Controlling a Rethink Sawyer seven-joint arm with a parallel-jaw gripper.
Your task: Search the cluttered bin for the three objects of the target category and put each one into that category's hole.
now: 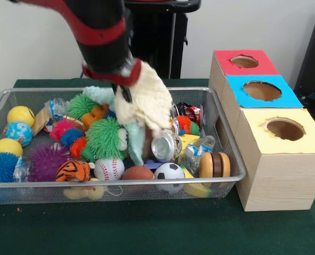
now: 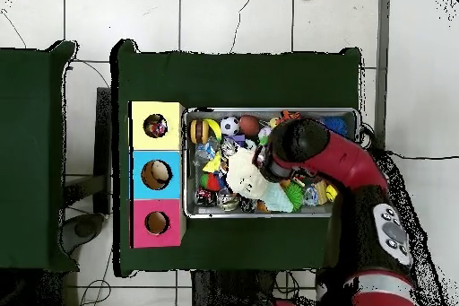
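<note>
The cluttered bin (image 1: 221, 139) is set on the green table (image 1: 147, 228), directly beside the row of wooden boxes (image 1: 277, 159), so transfers stay short. A cream and mint plush toy (image 1: 144, 103) is held raised above the clutter, evidently pinched by the gripper (image 1: 124, 91), which is largely hidden by the fabric.

One camera is sitting low across the table, facing the robot and looking slightly down, close enough that the wire basket (image 1: 115, 144) and the wooden boxes (image 1: 269, 127) are filling most of the frame; the arm (image 1: 96, 32) is coming in from the top edge. The other is hanging high above, looking straight down from far off, taking in the whole green table (image 2: 238, 74), tiled floor (image 2: 233, 15) and the robot at the bottom. Both are sharing the basket (image 2: 269, 115), boxes (image 2: 157, 174) and arm (image 2: 345, 168), turned half round against each other
</note>
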